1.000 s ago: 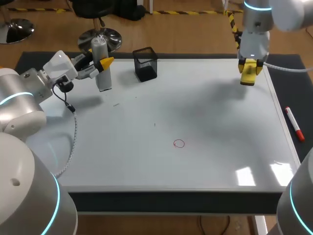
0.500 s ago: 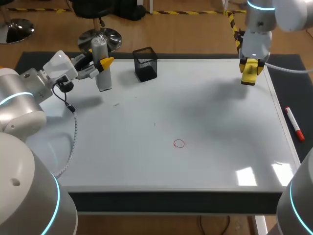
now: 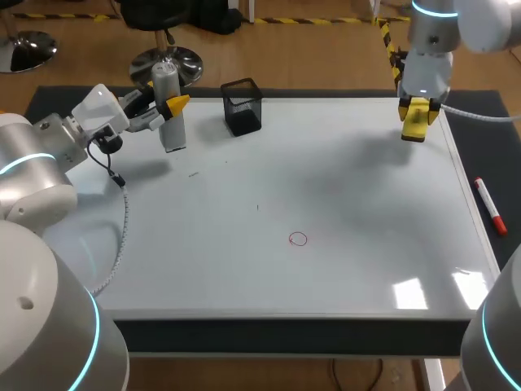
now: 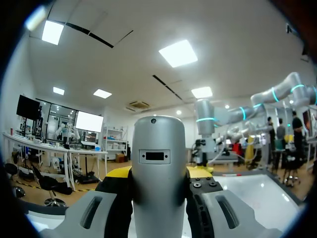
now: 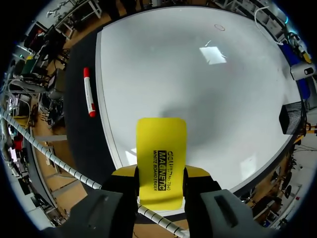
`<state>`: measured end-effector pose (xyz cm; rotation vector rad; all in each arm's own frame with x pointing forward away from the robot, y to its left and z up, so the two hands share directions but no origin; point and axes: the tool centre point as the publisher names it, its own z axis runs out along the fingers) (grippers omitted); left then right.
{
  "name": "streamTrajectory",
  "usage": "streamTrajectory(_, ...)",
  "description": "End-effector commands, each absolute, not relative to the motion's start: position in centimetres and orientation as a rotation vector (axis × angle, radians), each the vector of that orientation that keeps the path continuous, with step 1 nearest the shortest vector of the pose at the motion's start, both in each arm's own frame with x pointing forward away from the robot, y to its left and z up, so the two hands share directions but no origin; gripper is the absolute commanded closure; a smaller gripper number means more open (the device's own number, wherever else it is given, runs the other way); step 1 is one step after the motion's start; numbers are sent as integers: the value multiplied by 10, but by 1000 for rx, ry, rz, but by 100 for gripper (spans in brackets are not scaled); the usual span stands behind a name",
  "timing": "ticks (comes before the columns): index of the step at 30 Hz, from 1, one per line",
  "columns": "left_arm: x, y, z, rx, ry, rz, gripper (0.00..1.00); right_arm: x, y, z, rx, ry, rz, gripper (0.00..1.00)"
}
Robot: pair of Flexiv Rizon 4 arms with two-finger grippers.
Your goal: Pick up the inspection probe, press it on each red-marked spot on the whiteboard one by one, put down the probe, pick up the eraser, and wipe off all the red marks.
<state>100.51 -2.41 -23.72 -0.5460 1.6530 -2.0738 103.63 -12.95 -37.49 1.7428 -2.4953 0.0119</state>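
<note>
Nearest to us on the whiteboard (image 3: 342, 269) lay the one red mark (image 3: 298, 239), a small drawn circle a little toward our side of the board's middle, with nothing touching it. To its right, off the board's right edge on the dark mat, a red marker (image 3: 491, 207) lay lengthwise, well apart from both arms.

Farther out on the left, our left gripper (image 3: 173, 105) was closed on the inspection probe (image 3: 168, 114), a grey cylinder standing upright over the far left part of the board. The left wrist view showed the probe (image 4: 157, 188) pinched from both sides between the yellow tips. We could not tell whether its lower end touched the board.

Just beside it to the right, a black mesh holder (image 3: 242, 106) stood at the board's far edge.

At the far right corner, our right gripper (image 3: 414, 114) hung above the board with its fingers clamped on the yellow eraser (image 3: 413, 124). In the right wrist view the eraser (image 5: 161, 153) stuck out flat ahead of the fingers, over the board's edge.
</note>
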Motion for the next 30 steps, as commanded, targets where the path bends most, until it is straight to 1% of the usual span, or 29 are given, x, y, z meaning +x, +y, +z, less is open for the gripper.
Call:
streamTrajectory(1,1005,-25,-237,-546,1649,-2073,100,1037,-130,-374,1745,-2491,15,100)
streamTrajectory(7,993,-37,-236,-501,1643,-2090,100,1037,-130,-374,1745,-2491,15,100)
streamTrajectory(17,944,-78,-228,-356,1649,-2151,100,1037,-130,-374,1745,-2491,15,100)
streamTrajectory(30,879,-162,-208,-189,1638,-2330,100,1037,-130,-374,1745,-2491,15,100)
